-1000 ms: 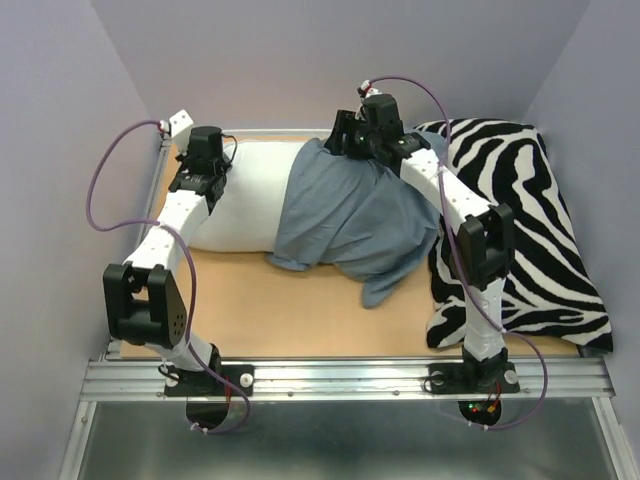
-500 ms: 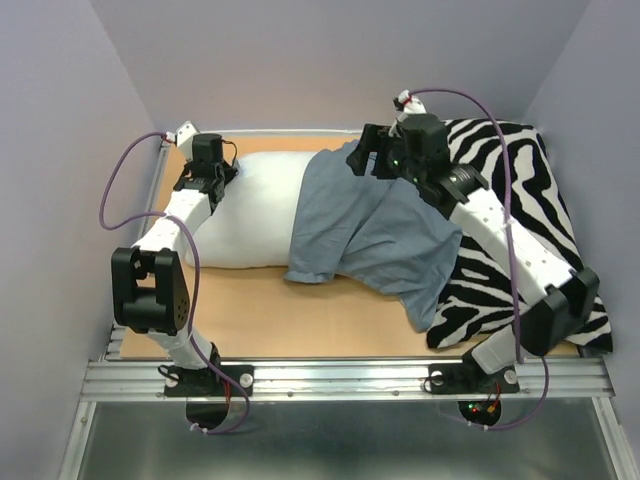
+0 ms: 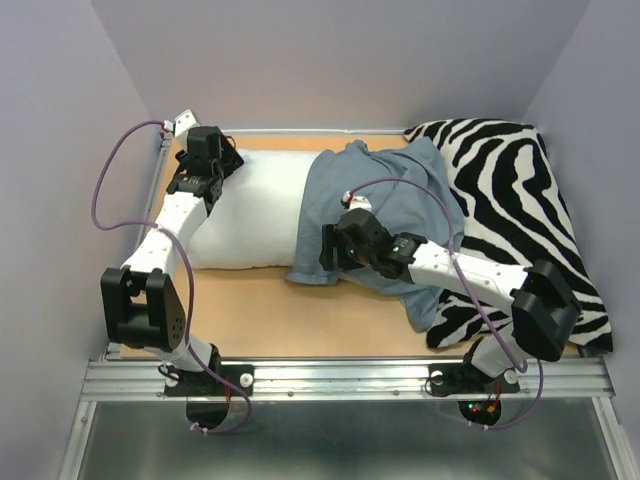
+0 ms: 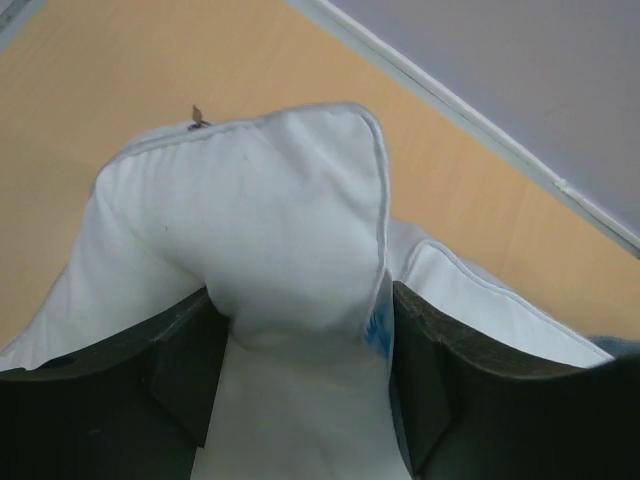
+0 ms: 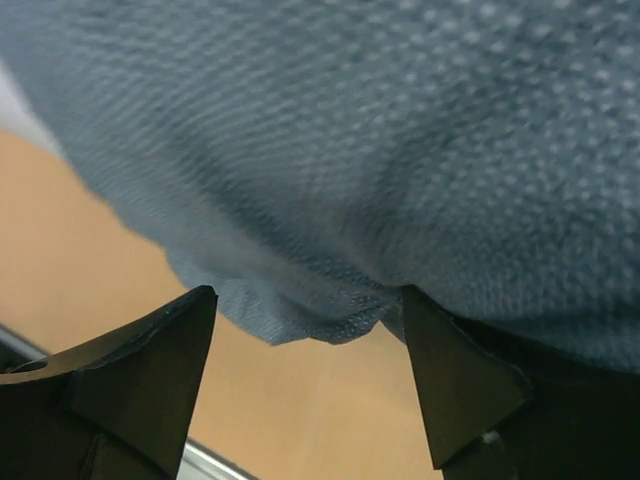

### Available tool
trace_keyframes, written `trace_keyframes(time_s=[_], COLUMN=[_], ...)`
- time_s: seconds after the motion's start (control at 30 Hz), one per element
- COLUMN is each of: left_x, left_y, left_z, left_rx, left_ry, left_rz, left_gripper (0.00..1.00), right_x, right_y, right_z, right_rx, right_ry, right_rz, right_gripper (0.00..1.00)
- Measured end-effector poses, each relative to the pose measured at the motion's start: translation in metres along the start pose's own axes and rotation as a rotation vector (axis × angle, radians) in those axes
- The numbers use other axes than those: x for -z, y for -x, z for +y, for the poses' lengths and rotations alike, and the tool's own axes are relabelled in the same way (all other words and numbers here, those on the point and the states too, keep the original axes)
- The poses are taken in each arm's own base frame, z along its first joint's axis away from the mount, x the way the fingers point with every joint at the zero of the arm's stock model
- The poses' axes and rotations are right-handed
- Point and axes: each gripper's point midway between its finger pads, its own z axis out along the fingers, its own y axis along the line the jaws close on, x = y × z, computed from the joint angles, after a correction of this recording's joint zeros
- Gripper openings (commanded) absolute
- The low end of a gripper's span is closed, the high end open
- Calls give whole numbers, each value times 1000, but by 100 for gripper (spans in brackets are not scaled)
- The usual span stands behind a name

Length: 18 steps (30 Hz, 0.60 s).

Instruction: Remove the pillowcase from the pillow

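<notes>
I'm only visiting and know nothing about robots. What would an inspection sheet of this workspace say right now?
Surface: tan tabletop, with a metal rail along its near edge.
Job's things: the white pillow has its left half bare; the blue-grey pillowcase covers its right half.
Clutter: zebra-print cushion at the right.
Grippers: left gripper has its fingers open around a pillow corner; right gripper is open at the pillowcase's near hem.
Cables: purple cables loop off both arms, one of them over the pillowcase.
Surroundings: plain lavender walls on three sides.

table (image 3: 300,310): tan | on it: pillow (image 3: 250,210), pillowcase (image 3: 390,190), zebra cushion (image 3: 510,190) at right
</notes>
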Motion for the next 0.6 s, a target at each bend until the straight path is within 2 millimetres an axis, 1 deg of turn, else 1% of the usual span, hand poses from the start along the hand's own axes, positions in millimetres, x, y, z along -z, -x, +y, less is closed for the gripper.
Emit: trace_keyframes(time_s=[0.03, 0.07, 0.1, 0.13, 0.2, 0.23, 0.3, 0.33, 0.37, 0.4, 0.43, 0.47, 0.57, 0.6], left_x=[7, 16, 24, 31, 57, 66, 89, 98, 103, 110, 114, 119, 123, 123], left_y=[3, 8, 11, 16, 27, 30, 34, 31, 27, 19, 9, -6, -44, -58], left_z=[-3, -6, -10, -12, -24, -29, -41, -44, -47, -46, -45, -41, -27, -21], left_rx=[-4, -4, -6, -9, -8, -6, 2, 7, 7, 18, 20, 25, 49, 54], left_ry=[-9, -23, -36, -44, -83, -102, -154, -172, -182, -188, -191, -194, -180, -167], left_rz=[-5, -15, -21, -34, -71, -82, -100, -102, -105, -98, -86, -62, 11, 38], left_gripper=[73, 84, 86, 87, 87, 87, 87, 88, 88, 88, 88, 88, 88, 88], right_x=[-6, -12, -13, -14, -12, -9, 3, 7, 12, 13, 14, 14, 4, -2], right_y=[-6, -10, -12, -12, -10, -8, 0, 5, 11, 15, 18, 19, 14, 8], right_z=[-5, -11, -13, -15, -15, -16, -17, -17, -17, -16, -15, -15, -17, -19], right_rx=[-8, -26, -35, -45, -72, -81, -100, -104, -113, -118, -126, -130, -132, -127], right_ry=[-21, -46, -56, -63, -65, -63, -60, -61, -57, -54, -52, -53, -68, -81], right_rz=[12, 14, 12, 6, -12, -24, -65, -82, -108, -120, -135, -139, -127, -111], right_gripper=[75, 73, 73, 74, 80, 81, 82, 82, 82, 80, 77, 75, 73, 73])
